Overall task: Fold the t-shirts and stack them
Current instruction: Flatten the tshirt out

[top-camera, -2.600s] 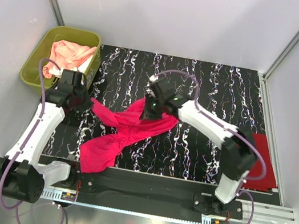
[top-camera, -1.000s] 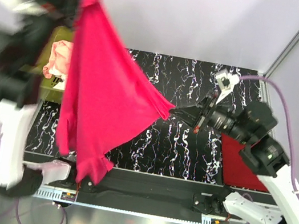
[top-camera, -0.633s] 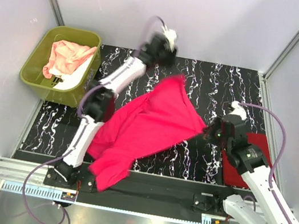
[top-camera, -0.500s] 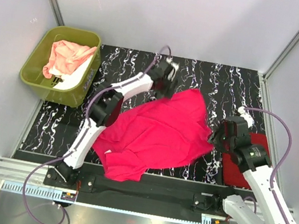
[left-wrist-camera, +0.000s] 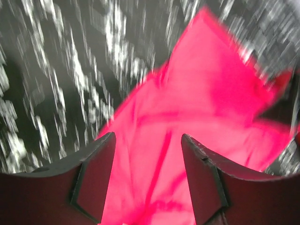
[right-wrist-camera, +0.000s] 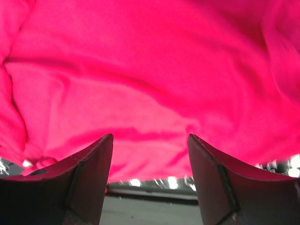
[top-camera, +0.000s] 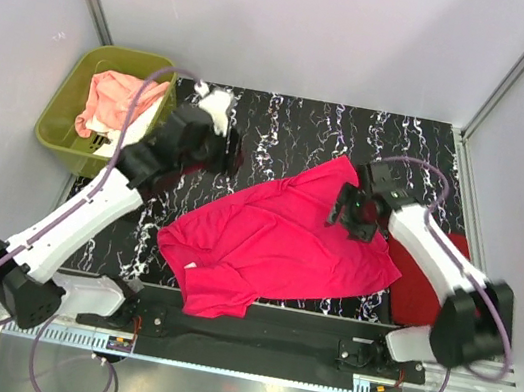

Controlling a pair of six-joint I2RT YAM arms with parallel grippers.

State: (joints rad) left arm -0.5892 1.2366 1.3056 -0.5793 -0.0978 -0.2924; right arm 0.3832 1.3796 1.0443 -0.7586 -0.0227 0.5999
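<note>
A hot pink t-shirt (top-camera: 279, 245) lies spread out on the black marbled table (top-camera: 412, 151), reaching from the middle to the near edge. My left gripper (top-camera: 227, 149) hovers open off the shirt's far left side; in the left wrist view its gripper (left-wrist-camera: 147, 138) has only the pink shirt (left-wrist-camera: 211, 103) below the gap. My right gripper (top-camera: 351, 212) stands open over the shirt's right part, and in the right wrist view the gripper (right-wrist-camera: 150, 137) holds nothing above the pink cloth (right-wrist-camera: 150, 70). A darker red shirt (top-camera: 433, 282) lies folded at the right.
An olive-green tub (top-camera: 59, 125) stands at the far left on the table, with a peach-pink shirt (top-camera: 122, 95) and a white one (top-camera: 111, 141) inside. Grey walls close in the back and both sides. A metal rail (top-camera: 474, 376) runs along the near edge.
Both grippers, shut on the pink shirt and swinging it in the air, have laid it flat and opened. The left arm has drawn back to the left; the right has moved over the shirt.
</note>
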